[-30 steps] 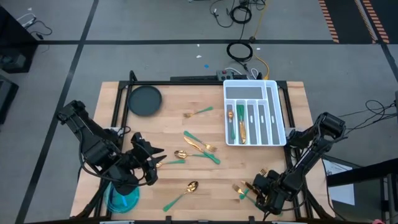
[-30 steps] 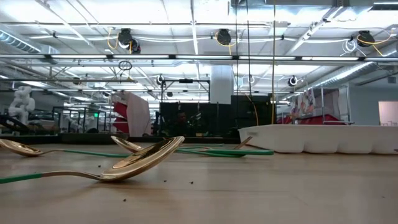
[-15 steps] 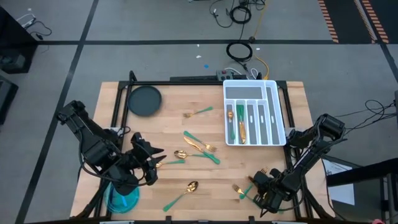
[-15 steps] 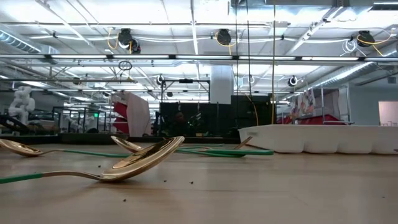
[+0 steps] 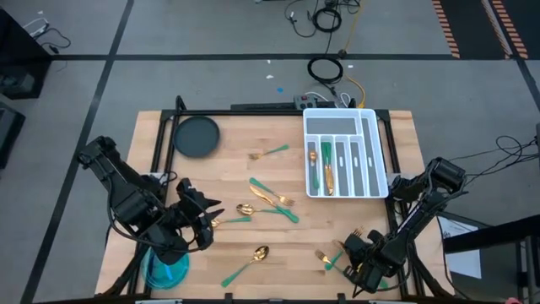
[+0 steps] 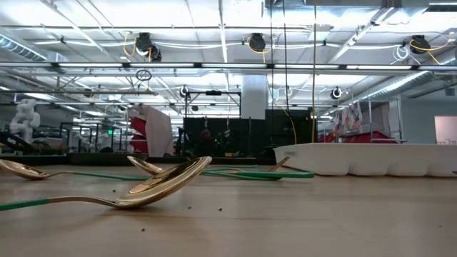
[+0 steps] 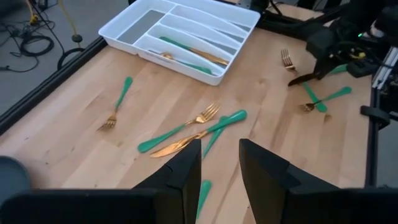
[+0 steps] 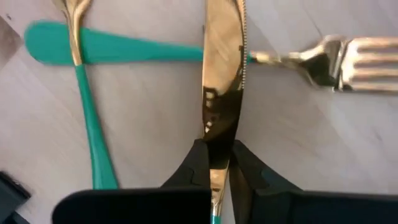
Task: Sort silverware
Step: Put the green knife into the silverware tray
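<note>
Step in hand: right gripper (image 8: 214,163), near the table's front right corner, pinches a gold-bladed, green-handled knife (image 8: 222,93) just above two crossed forks (image 8: 81,93).
Next move, as I judge: lift clear and carry it to the white divided tray (image 5: 372,152) at the back right edge, where several pieces already lie.
Left gripper (image 7: 217,163): waits by the front left edge, fingers spread, empty.
Remaining silverware: forks, knife and spoons (image 5: 259,252) scattered mid-table.
Hard to tell: knife's handle is hidden between the fingers; which compartment suits it.
</note>
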Available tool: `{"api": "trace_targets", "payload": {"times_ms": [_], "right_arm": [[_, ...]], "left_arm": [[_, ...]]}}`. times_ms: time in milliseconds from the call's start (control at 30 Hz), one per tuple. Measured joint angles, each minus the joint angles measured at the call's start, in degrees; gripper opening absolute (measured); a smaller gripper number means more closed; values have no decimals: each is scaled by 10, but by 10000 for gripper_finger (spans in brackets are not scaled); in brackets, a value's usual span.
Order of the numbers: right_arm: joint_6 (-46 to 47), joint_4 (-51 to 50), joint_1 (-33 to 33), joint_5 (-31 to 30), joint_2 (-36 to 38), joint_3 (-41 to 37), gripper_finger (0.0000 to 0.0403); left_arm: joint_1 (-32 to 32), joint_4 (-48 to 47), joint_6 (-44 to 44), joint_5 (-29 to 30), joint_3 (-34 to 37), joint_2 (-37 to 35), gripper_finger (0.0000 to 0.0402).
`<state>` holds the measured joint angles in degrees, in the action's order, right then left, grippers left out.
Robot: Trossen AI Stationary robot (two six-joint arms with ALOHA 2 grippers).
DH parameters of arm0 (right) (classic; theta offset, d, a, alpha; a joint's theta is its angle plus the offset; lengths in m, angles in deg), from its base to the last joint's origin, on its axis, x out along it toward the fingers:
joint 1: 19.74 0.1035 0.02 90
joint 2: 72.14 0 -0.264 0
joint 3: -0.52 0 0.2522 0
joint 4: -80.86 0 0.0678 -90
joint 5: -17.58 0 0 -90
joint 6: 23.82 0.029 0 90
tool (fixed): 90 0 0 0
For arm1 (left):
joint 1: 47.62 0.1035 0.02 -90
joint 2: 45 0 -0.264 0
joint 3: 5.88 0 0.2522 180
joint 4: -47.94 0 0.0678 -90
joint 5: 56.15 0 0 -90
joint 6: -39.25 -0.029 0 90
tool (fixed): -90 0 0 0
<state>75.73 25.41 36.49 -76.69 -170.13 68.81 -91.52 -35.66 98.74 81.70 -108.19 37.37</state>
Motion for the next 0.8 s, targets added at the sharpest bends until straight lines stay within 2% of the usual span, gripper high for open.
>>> {"api": "trace_targets", "payload": {"times_ms": [100, 233, 467, 800], "right_arm": [[3, -1, 1, -12, 0, 17, 1], [13, -9, -4, -79, 1, 46, 4], [8, -35, -26, -130, 4, 68, 3], [11, -79, -73, -226, 62, 69, 1]], "left_arm": [[0, 2, 1, 13, 0, 0, 116], [0, 3, 2, 20, 0, 0, 116], [0, 3, 1, 35, 0, 0, 116], [-1, 3, 2, 45, 0, 0, 116]]}}
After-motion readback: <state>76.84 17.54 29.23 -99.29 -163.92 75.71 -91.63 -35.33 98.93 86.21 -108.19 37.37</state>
